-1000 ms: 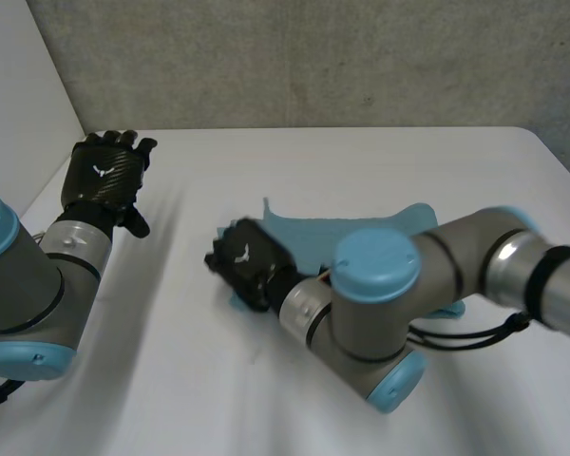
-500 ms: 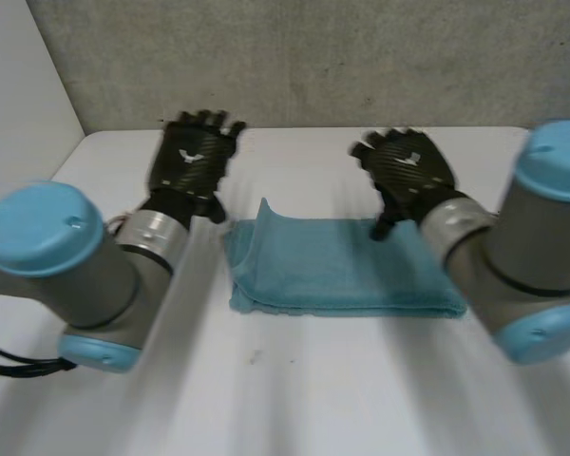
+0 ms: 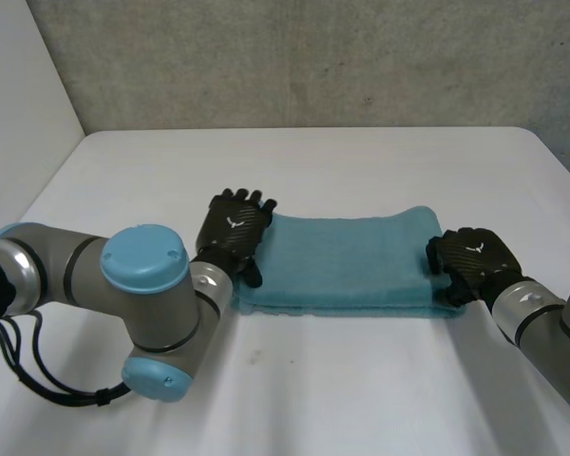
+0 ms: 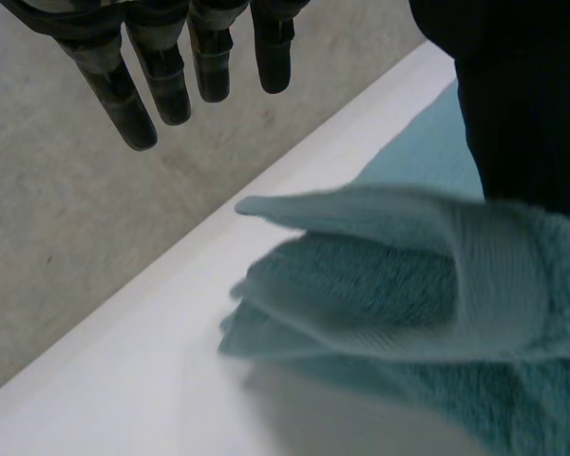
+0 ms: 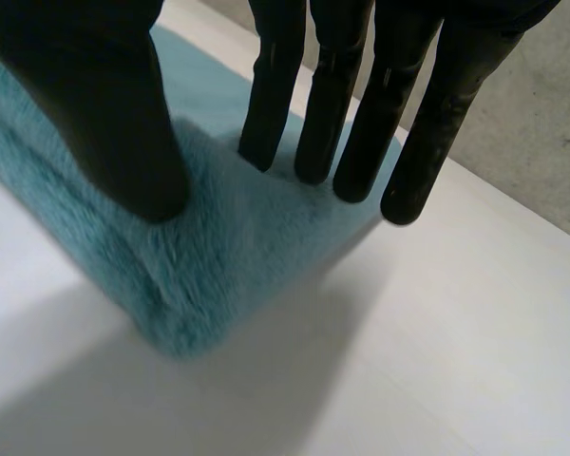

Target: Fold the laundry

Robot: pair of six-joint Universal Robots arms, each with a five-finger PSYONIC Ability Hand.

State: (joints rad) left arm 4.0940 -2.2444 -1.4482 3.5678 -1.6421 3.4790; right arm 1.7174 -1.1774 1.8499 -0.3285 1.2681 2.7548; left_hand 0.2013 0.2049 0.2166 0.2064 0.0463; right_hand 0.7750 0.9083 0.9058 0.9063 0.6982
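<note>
Evenness matters: the folded towel (image 3: 347, 264) lies mid-table (image 3: 361, 161), your left hand (image 3: 234, 228) at its left end, right hand (image 3: 470, 261) half closed over its right end, only the left straight-fingered, both holding nothing, so pinch matching corners before lifting.

Table (image 3: 361, 171): white, matte, flat top. In head view it spans centre to 6 o'clock. Far edge runs straight across at 12 o'clock; far-right corner is rounded, approx. 2 o'clock.
Rear wall (image 3: 313, 57): grey, rough, speckled, concrete-like; stands just behind far edge.
Side panel (image 3: 19, 104): plain white, at 10 o'clock; meets rear wall along a slanted seam.
Light: even, diffuse; soft-edged shadows on tabletop, no glare.
Both wrist views: grey rough surface lies beyond table edge.
</note>
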